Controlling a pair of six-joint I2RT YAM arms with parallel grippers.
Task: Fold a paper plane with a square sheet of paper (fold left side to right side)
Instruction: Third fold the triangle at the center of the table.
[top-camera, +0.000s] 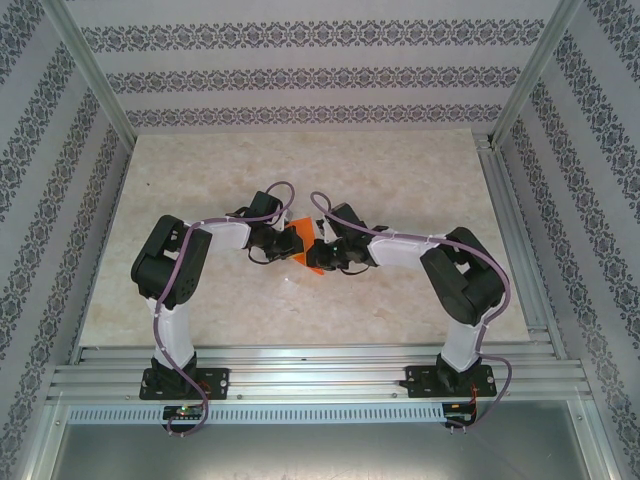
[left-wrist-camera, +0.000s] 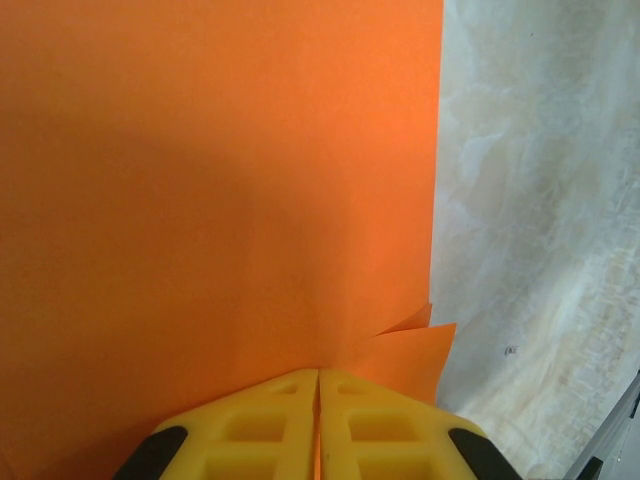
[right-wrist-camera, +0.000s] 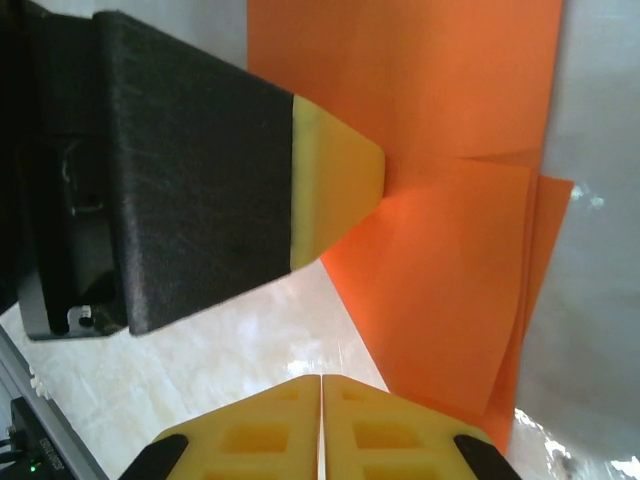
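Orange paper sheet (left-wrist-camera: 200, 200), folded in layers with overlapping corners, lies mid-worktop (top-camera: 400, 170) between both hands. Left hand (left-wrist-camera: 318, 378): fingers slightly open, at sheet edge. Right hand (right-wrist-camera: 322, 382): fingers closed tight beside sheet's lower corner; cannot tell if paper caught. Sheet surface plain.

Arms elbows-out, wrists inward; L gripper (left-wrist-camera: 318, 372) & R gripper (right-wrist-camera: 321, 378) facing, close; fingers slightly open on L, pressed together on R.
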